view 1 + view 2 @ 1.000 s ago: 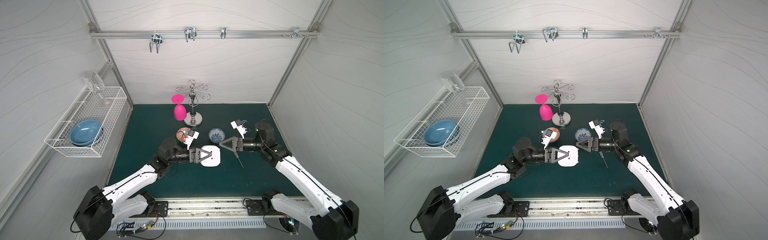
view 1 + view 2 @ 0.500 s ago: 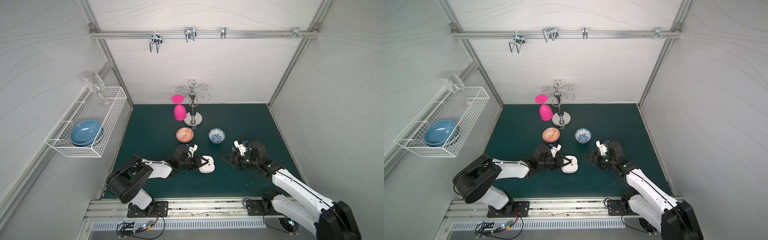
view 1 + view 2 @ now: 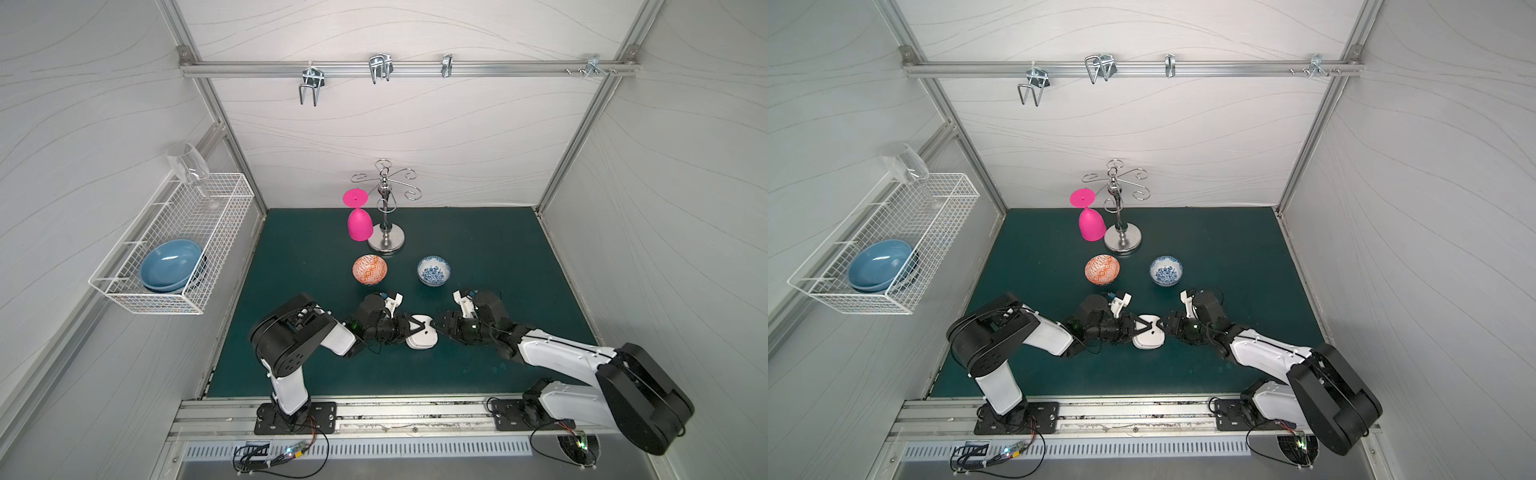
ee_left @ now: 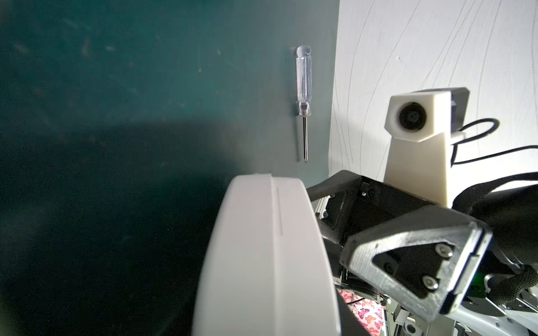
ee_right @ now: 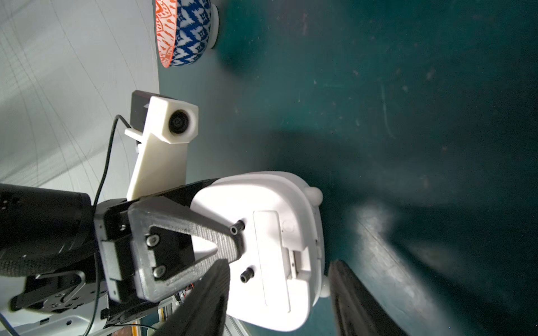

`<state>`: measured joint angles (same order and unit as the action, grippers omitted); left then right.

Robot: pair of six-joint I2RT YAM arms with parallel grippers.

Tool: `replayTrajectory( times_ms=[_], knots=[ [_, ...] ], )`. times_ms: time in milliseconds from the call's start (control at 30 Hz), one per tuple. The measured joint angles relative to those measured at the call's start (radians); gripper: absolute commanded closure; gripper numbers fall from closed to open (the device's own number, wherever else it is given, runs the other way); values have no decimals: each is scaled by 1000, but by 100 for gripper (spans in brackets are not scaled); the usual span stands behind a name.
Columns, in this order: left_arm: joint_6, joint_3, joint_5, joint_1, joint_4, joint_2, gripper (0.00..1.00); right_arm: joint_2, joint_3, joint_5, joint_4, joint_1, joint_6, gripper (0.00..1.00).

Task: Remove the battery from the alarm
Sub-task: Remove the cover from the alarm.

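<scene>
White rounded-square plastic alarm (image 3: 423,337) sits front-middle of the dark green worktop (image 3: 498,257), between my two arms, plain back turned up. The right wrist view shows that back (image 5: 273,195) best. It has a smooth white shell with a long rectangular cover panel (image 5: 272,261) set into it and a stepped notch beside one long side of the panel. There are also two small dark knobs (image 5: 237,228), and two rounded white feet (image 5: 315,195) on one edge. The left wrist view catches the alarm edge-on, a thin seam running along the rim. The clock face is out of sight. I can't tell whether it rests on the worktop or hangs just off it.

My left claw (image 3: 417,327) is pinching the alarm. One grey textured triangular finger (image 5: 186,232) lies flat on the back; the opposite one is hidden by the body. My right claw (image 3: 437,327) is spread, and its two dark fingers (image 5: 203,299) are blurred. They straddle the alarm's edge on the notch side of the panel, and I can't tell if they touch it.

Farther back are an orange-patterned round bowl (image 3: 370,270) and a blue-and-white round bowl (image 3: 433,271), well apart from each other. A clear-handled thin metal screwdriver (image 4: 303,84) lies flat on the worktop near the wall, apart from the alarm.
</scene>
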<state>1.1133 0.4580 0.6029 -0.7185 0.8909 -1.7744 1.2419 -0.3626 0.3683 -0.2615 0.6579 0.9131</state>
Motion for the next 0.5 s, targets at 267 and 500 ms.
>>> replayTrajectory(
  times_ms=[267,500],
  knots=[
    [7,0,-1,-1,16,-9,94,13,-12,-32,-23,21,-5,54],
    [7,0,-2,-1,16,-9,94,13,-12,-50,-19,41,-6,58]
  ],
)
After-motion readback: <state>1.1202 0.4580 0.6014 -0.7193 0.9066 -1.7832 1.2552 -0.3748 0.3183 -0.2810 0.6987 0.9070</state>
